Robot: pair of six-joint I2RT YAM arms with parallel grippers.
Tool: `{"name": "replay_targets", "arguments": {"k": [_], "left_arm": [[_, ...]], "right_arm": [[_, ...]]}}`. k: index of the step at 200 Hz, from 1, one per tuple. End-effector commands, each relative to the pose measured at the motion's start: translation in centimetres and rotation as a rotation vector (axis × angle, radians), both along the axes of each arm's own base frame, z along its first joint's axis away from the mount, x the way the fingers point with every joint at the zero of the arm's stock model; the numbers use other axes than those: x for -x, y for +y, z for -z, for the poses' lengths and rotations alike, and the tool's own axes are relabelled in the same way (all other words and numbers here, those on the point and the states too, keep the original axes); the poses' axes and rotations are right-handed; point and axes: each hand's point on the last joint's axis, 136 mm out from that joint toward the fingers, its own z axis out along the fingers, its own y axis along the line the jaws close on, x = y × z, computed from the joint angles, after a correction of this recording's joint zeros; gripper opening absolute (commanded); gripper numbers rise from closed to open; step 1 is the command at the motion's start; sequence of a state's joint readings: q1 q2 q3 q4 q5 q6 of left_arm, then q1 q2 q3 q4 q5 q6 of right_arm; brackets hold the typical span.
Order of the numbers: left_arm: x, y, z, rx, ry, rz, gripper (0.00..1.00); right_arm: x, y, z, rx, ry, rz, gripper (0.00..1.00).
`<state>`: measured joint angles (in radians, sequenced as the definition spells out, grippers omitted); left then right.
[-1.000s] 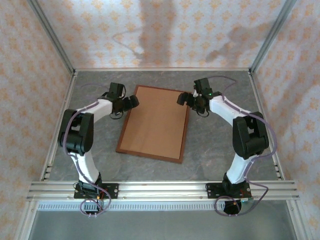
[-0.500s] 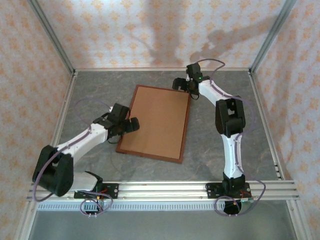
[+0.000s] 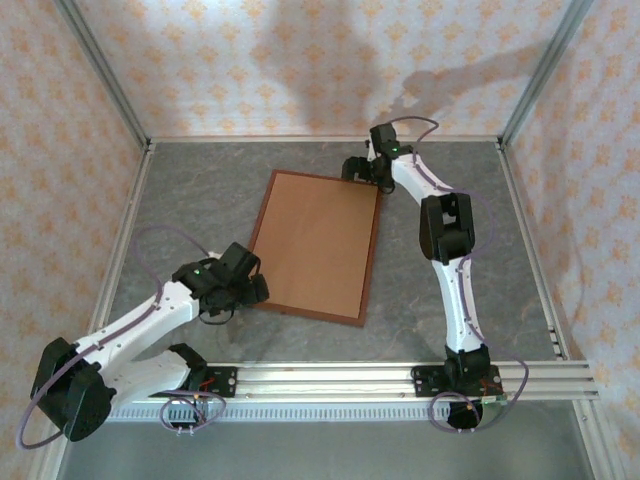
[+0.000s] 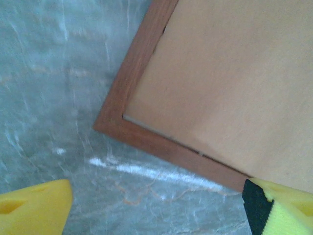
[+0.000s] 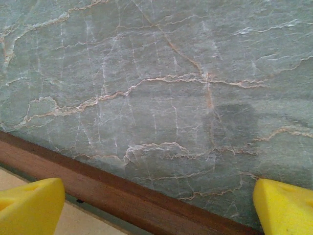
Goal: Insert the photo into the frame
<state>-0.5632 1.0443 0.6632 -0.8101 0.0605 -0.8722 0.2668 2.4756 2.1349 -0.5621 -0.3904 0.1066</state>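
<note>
Grey, veined stone-look table point(image 3: 200, 190) sits inside walls point(image 3: 300, 70) papered in a pale orange floral pattern. The frame point(image 3: 371, 255) lies flat near the middle of the table, back side up, with the plain brown board point(image 3: 315, 245) set inside its dark moulding. Whether the photo is already under that board I cannot tell.

The left gripper point(image 3: 250, 285) hangs over the frame's near-left corner. Its yellow fingertips point(image 4: 34, 210) are spread wide, one over bare table and the other over the board's edge, pinching nothing. The right gripper point(image 3: 355, 168) is at the opposite, far-right corner with its pads point(image 5: 29, 210) just as wide apart. In the right wrist view the moulding crosses between them along the bottom, and they hold nothing either.

I judge the step to be the approach to a two-handed hold on diagonal corners (to lift the frame, turn it or free the board; which one is not clear from here). No contact is made yet.

The next move needs each arm to come down square to its corner. One finger has to go outside the thin moulding, which lies flush on the stone and leaves little to catch. Both should close together so the frame does not slide or twist.

No brand, label or lettering can be read on the board, frame or table.
</note>
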Motion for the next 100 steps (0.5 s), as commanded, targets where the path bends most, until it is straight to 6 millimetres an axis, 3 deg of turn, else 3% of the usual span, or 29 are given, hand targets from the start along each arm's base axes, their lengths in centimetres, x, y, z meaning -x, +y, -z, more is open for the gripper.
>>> {"name": "replay_targets", "arguments": {"k": [1, 57, 100], "left_arm": [[0.3, -2.1, 0.6, 0.12, 0.027, -0.03, 0.9], [-2.3, -5.8, 2.1, 0.28, -0.026, -0.011, 0.9], [-2.4, -6.3, 3.8, 0.3, -0.004, -0.025, 0.91]], "right_arm": [[0.4, 0.2, 0.8, -0.018, 0.042, -0.034, 0.99], [1.4, 0.2, 0.8, -0.058, 0.102, -0.077, 0.99], [1.4, -1.2, -0.5, -0.036, 0.098, -0.089, 0.98]]}}
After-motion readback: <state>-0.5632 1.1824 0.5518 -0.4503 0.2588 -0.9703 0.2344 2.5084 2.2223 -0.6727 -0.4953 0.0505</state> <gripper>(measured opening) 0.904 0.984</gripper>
